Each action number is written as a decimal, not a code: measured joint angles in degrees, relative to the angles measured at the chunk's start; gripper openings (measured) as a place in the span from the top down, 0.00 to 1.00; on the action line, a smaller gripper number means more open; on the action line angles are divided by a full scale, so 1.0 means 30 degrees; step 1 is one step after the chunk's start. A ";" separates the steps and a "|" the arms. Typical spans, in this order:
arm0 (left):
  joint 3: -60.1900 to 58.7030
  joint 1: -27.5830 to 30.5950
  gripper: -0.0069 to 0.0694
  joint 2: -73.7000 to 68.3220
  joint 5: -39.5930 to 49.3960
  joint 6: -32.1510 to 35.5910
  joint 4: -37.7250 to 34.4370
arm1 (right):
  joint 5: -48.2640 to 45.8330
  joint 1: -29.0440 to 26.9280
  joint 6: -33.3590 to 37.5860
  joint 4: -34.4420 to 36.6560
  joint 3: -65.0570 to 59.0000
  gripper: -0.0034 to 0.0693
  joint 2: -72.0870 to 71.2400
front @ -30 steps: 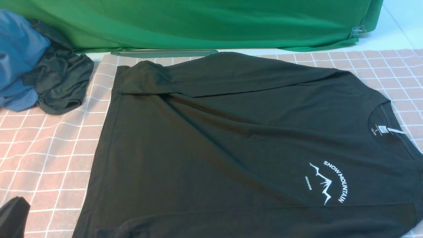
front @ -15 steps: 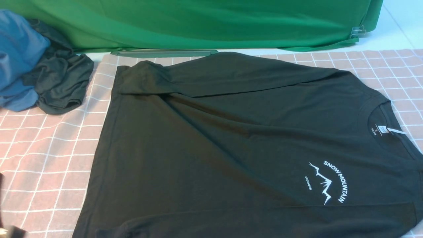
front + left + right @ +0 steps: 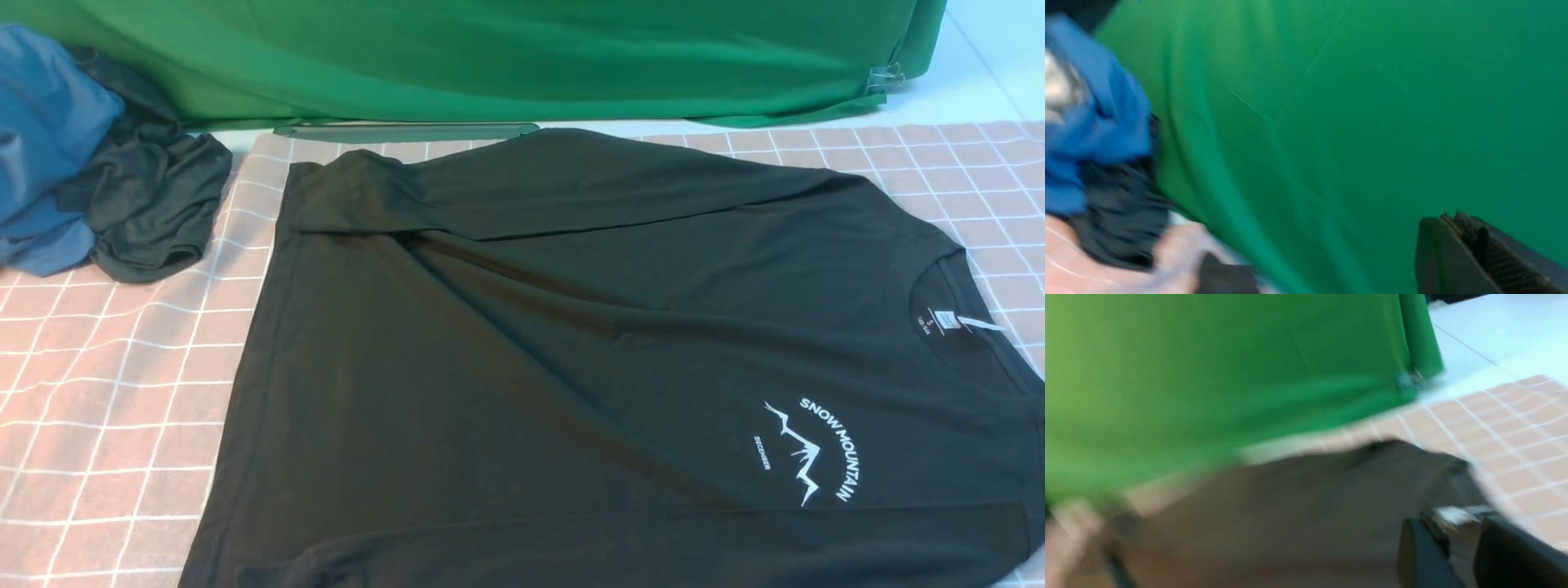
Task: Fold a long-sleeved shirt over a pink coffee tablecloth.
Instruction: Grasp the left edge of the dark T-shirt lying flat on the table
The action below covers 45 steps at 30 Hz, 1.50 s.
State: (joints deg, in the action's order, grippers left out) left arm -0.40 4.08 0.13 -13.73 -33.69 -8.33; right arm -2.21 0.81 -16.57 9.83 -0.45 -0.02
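The long-sleeved shirt (image 3: 571, 351) lies spread flat, front up, on the pink coffee tablecloth (image 3: 122, 392), and it covers most of the middle and right of that cloth. Its collar points toward my right side, with the white neck label (image 3: 943, 318) showing inside the neckline and a small white tag (image 3: 980, 324) just beside it. The white "SNOW MOUNTAIN" print (image 3: 812, 449) sits on the chest, near my edge of the surface. The far sleeve (image 3: 571, 184) is laid across the body along the far edge, its cuff reaching the hem corner on my left. The near sleeve (image 3: 653, 547) runs along the edge closest to me.

My left pincer (image 3: 1457, 220) is closed, its dark fingers pressed together with nothing between them. It hangs in the air, facing the green cloth (image 3: 490, 57) that hangs behind the workspace. My right pincer (image 3: 1453, 524) has its two fingers apart and grips nothing. It is up off the cloth on the collar side of the shirt, though that view is blurred.

At the far left corner, a blue garment (image 3: 41, 139) and a dark grey garment (image 3: 155, 204) sit crumpled together, the grey one resting partly on the tablecloth and clear of the shirt. A metal clip (image 3: 886, 77) pinches the green cloth at its right end
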 joint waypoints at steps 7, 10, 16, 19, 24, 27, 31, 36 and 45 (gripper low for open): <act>0.0031 0.0000 0.89 0.0000 -0.5322 -0.3340 -0.0903 | 0.2656 0.0014 -0.2056 0.0759 0.0000 0.63 0.0000; 0.1631 0.0000 0.89 -0.0278 -0.3020 -0.3882 -0.0998 | 0.4304 0.0014 -0.2306 0.0779 0.0000 0.63 0.0000; 0.7904 0.0000 0.89 -0.4635 1.0234 -0.2153 0.0386 | 0.0098 0.0463 -0.1232 0.0500 0.4861 0.75 0.1314; 0.9517 0.0000 0.89 -0.7876 1.5142 0.0612 -0.0028 | -0.2838 0.0601 0.2240 0.0349 0.8071 0.86 0.3878; 1.0275 0.0000 0.89 -1.3517 1.9579 0.6240 -0.2592 | -0.9475 0.0601 0.6572 0.0260 1.3340 0.90 1.1146; 1.0298 -0.0176 0.89 -1.7042 2.0596 0.8120 -0.3461 | -1.3453 0.0601 0.9132 0.1584 1.5421 0.90 1.5925; 1.0298 -0.1728 0.89 -1.9056 2.0389 0.8464 -0.3461 | -1.5157 0.0601 1.1689 0.4471 1.5801 0.90 1.7931; 1.0303 -0.5314 0.89 -2.0108 1.9915 0.5210 -0.1168 | -1.5325 0.0614 1.3162 0.5631 1.5659 0.90 1.8802; 1.1793 -0.7325 0.89 -2.2231 1.9719 0.2028 0.2660 | -1.4703 0.0614 1.3962 0.5751 1.4379 0.90 1.8790</act>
State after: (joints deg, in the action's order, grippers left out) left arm 34.98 -17.89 -66.56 45.42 -27.61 -0.35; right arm -46.32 2.65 25.31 27.08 42.69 56.35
